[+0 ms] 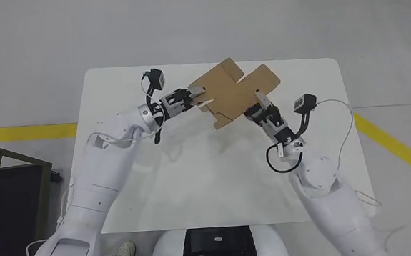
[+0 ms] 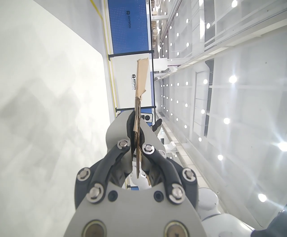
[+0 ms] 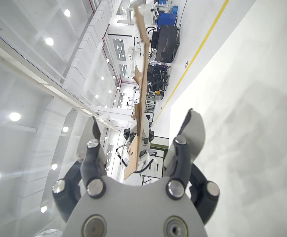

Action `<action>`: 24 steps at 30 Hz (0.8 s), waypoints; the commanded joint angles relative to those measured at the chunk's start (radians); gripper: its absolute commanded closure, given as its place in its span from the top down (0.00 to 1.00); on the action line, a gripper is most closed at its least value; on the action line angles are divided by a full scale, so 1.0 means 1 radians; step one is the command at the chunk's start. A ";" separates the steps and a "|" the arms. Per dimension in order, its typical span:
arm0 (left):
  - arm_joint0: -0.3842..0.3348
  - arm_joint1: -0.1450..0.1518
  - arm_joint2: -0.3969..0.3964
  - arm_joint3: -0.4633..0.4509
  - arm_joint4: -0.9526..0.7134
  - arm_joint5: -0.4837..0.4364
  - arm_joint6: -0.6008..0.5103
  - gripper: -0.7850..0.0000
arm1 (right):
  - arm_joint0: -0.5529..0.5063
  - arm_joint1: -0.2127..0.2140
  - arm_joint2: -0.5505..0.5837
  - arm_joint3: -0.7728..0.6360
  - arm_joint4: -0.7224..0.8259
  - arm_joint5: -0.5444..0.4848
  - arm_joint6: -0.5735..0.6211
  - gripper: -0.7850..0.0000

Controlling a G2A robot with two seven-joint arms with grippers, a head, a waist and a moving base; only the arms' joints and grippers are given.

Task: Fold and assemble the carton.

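One flat cardboard carton hung above the counter: left hand clamped its edge; right hand stood open, opposite edge between its fingers, untouched.

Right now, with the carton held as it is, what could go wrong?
1. Only the left gripper is shut on the carton, at one edge; the flat sheet may sag or pivot in that grip.
2. The right gripper is open around another edge; closing there may crease it off a fold line or let it slip out.
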 commanded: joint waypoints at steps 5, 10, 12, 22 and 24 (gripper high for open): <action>0.015 0.018 -0.042 -0.003 0.011 -0.023 -0.106 0.00 | 0.046 0.019 0.067 0.082 0.129 -0.011 0.348 1.00; 0.034 0.034 -0.069 -0.014 0.024 -0.050 -0.197 0.00 | 0.122 0.035 0.097 0.177 0.143 -0.021 0.625 1.00; 0.043 0.039 -0.079 -0.018 0.020 -0.054 -0.217 0.00 | 0.148 0.042 0.110 0.209 0.143 -0.037 0.710 1.00; 0.079 0.059 -0.097 -0.044 0.025 -0.067 -0.324 0.00 | 0.265 0.070 0.141 0.382 0.150 -0.069 1.069 1.00; 0.084 0.061 -0.098 -0.052 0.014 -0.063 -0.342 0.00 | 0.292 0.073 0.126 0.413 0.122 -0.070 1.114 1.00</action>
